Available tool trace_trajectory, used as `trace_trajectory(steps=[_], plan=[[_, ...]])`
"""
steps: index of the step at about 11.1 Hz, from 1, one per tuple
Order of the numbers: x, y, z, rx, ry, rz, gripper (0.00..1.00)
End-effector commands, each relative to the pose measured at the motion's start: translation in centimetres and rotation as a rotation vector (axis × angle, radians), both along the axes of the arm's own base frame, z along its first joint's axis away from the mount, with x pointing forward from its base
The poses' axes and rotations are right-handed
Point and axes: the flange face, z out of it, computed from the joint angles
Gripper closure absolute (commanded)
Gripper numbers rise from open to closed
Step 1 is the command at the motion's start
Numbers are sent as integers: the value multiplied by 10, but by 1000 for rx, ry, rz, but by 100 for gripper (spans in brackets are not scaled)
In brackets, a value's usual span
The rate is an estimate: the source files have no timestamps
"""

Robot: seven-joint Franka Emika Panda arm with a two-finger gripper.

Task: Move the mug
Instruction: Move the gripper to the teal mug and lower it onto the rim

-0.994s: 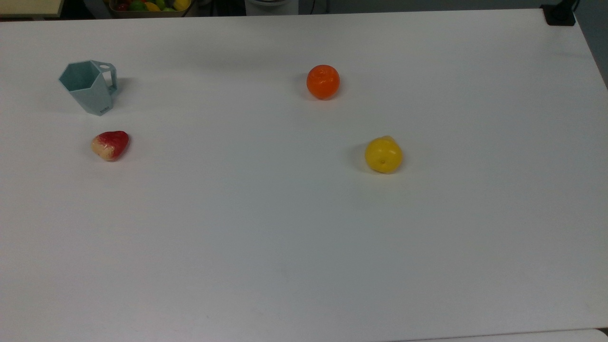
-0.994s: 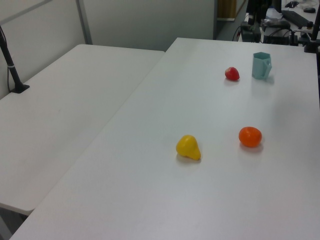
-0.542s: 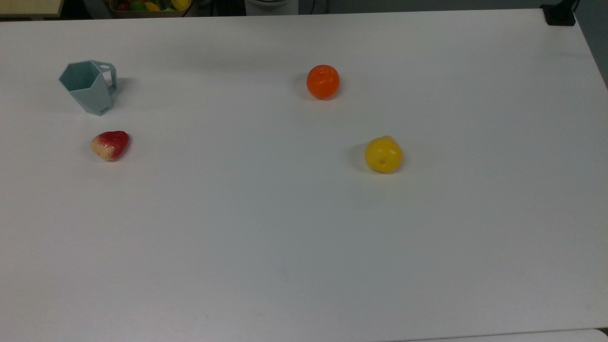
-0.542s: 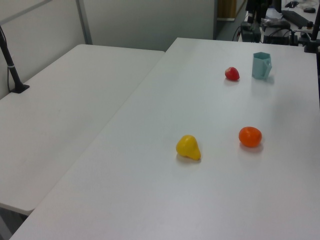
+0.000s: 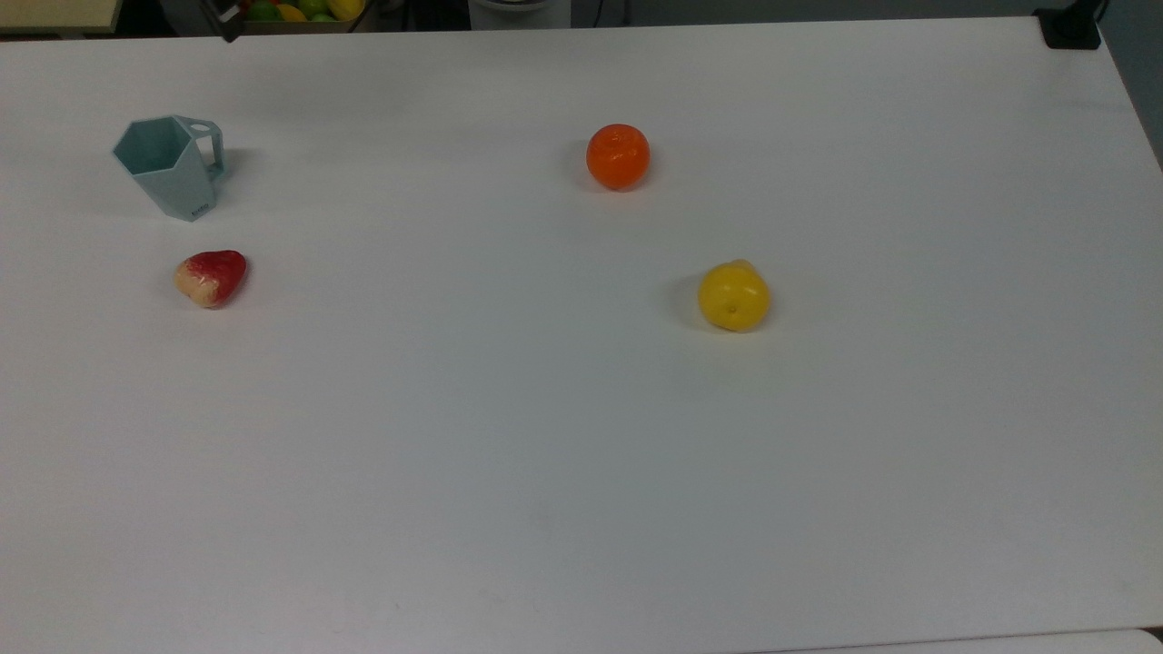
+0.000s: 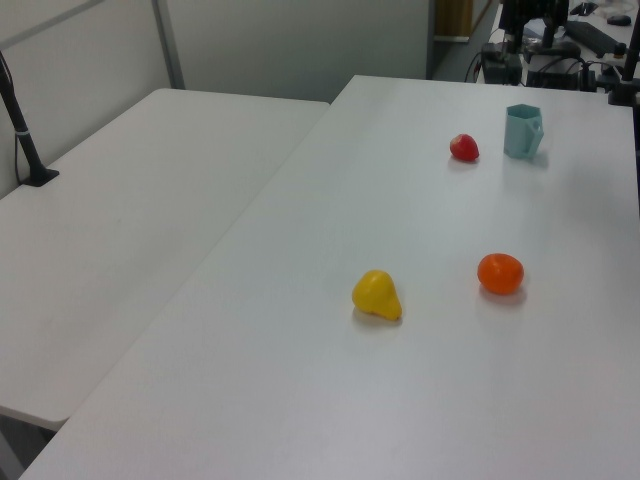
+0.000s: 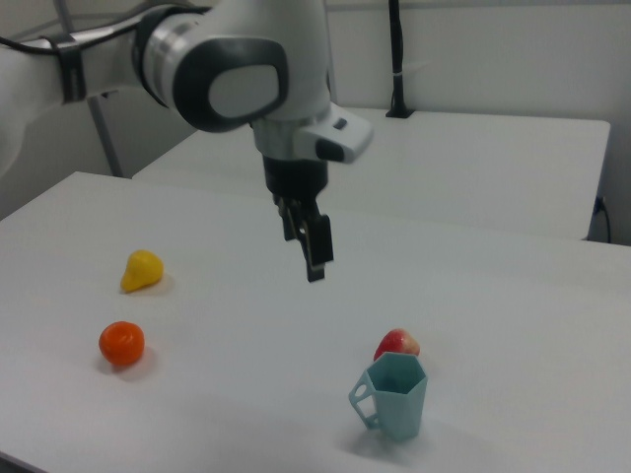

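Above mug point(image 7: 391, 397), gripper point(image 7: 314, 248), right view

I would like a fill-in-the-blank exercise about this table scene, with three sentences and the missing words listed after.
1. In the top view, the mug stands just above the ____ fruit.
2. In the right view, the pincer hangs in the air, touching ____ of the things on the table.
3. In the left view, the orange lies to the ____ of the yellow fruit.

Missing words: red; none; right
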Motion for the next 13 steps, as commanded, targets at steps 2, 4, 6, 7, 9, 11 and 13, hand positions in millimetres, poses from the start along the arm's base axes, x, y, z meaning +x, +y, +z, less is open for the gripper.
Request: trace_trajectory(steps=[2, 4, 6, 7, 9, 11, 13], plan=[[-19, -39, -69, 3, -5, -113, 0], [-33, -46, -101, -22, -35, -128, 0], [-54, -43, -135, -60, -53, -99, 0], [-57, -42, -142, -86, -86, -99, 1], [-59, -42, -159, -116, -95, -84, 7], [-62, -40, -177, -141, -131, -85, 10], [-58, -38, -189, -147, -142, -77, 11]])
